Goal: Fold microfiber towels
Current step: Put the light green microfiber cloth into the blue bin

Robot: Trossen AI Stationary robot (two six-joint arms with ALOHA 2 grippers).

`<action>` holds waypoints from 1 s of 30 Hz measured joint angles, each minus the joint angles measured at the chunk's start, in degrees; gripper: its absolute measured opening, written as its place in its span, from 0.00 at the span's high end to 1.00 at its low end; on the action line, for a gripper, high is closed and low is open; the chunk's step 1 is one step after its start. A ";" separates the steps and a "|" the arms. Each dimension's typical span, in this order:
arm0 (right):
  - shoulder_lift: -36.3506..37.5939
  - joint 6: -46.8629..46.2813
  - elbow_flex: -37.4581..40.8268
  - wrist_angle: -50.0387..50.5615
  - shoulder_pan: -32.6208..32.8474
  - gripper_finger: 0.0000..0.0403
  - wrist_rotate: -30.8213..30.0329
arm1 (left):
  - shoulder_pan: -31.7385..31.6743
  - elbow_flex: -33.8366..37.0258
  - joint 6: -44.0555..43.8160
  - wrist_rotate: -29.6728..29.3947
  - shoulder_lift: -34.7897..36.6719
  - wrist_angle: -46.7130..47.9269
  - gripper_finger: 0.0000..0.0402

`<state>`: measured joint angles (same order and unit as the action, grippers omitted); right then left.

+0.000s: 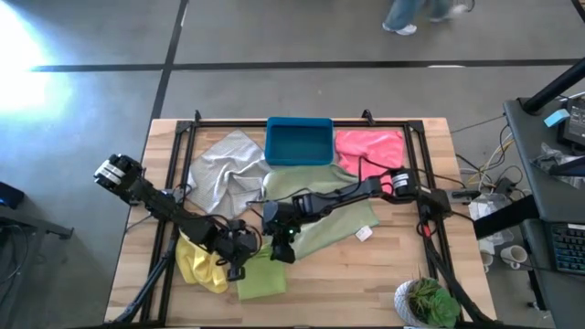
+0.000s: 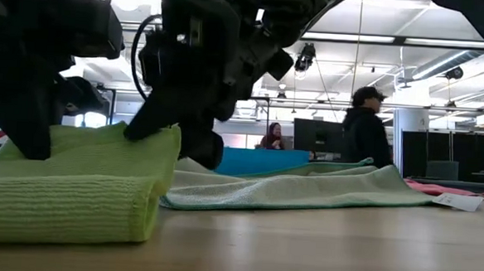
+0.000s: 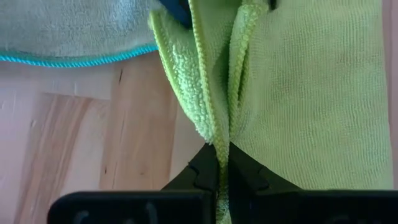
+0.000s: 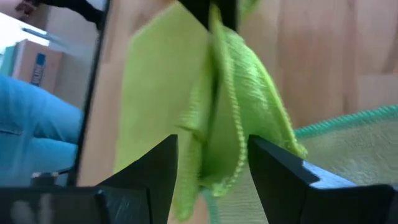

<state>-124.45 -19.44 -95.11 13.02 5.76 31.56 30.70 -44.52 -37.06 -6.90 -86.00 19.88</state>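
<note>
The bin point(image 1: 299, 142) is blue. Relative to the bin:
- Left: light grey towel point(image 1: 219, 169).
- Right: pink towel point(image 1: 370, 151).
- Just below: pale sage green towel point(image 1: 320, 206) with a teal hem.
- Further below: bright lime green towel point(image 1: 260, 274), ribbed texture.
- Below left: yellow towel point(image 1: 201, 260).

The table point(image 1: 366, 283) is light wood grain.

I can't read a single word, number or brand anywhere; the small white tag point(image 1: 364, 234) at the sage towel's point(image 1: 334, 215) four o'clock corner shows nothing legible.
</note>
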 joint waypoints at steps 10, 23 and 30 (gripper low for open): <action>-0.15 -0.07 0.26 0.20 0.39 0.57 2.45 | 0.00 -1.76 0.50 -4.04 0.44 -0.31 1.00; 0.19 -3.42 0.22 0.53 0.39 0.97 5.84 | -1.17 -2.61 0.48 -4.06 0.74 0.05 1.00; 4.73 -3.48 0.20 2.89 0.37 0.98 6.16 | -2.13 -4.07 4.67 -3.53 1.84 1.31 1.00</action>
<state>-119.72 -22.92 -94.91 15.91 6.13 37.72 28.56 -48.59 -32.38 -10.43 -84.16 21.18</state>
